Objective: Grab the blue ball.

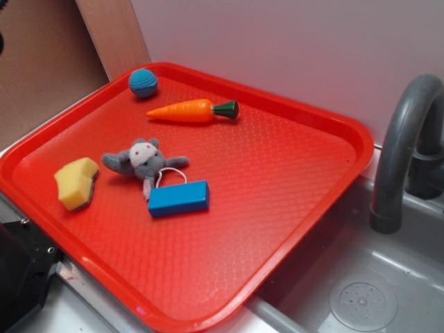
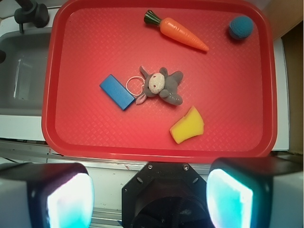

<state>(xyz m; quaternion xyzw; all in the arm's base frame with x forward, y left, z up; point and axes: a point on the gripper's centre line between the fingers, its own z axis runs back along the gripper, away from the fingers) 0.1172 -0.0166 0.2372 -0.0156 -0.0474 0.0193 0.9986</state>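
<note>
High above tray [image 2: 47, 95], hand [image 2: 149, 197] agape

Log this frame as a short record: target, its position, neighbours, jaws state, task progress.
target: blue ball
position: far corner of the red tray, apart from other items
nearest neighbour: toy carrot, not touching
other items: grey plush mouse, blue block, yellow sponge
beside tray: sink with grey faucet
gripper: jaws open, holding nothing, off the tray's near edge
progress: ball not yet grasped
</note>
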